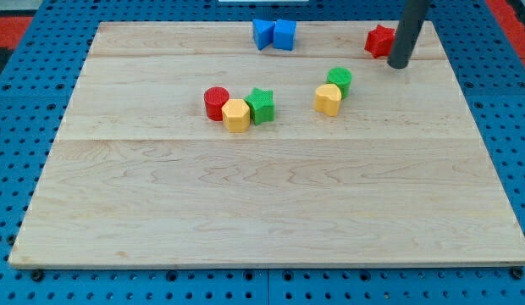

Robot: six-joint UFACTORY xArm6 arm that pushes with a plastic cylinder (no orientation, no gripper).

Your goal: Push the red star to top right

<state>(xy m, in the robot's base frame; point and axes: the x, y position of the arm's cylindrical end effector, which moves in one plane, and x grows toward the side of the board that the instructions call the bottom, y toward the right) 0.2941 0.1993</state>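
The red star (pixel 380 40) lies near the top right corner of the counter (pixel 271 220), close to the top edge. My tip (pixel 399 64) stands just beside it, at its right and a little toward the view's bottom. The rod covers the star's right side, so I cannot tell if my tip really touches it or is only very near.

I judge that the task is in its last step: the star is almost at the corner, and only a short way to the right remains. My tip, however, is now on the side where the star must go. For the next move I think I must bring my tip around to the star's left side and then push gently to the right. A strong push could send the star over the counter's edge.

I have no jaws here, only a straight rod. So nothing is spread or pressed together, and I hold nothing.

The other blocks are well apart from this work. Two blue blocks (pixel 274 34) sit touching at the top middle. A green block (pixel 339 80) and a yellow block (pixel 328 98) touch near the centre. Further left a red cylinder (pixel 217 102), a yellow block (pixel 236 114) and a green star (pixel 261 105) form one tight group.
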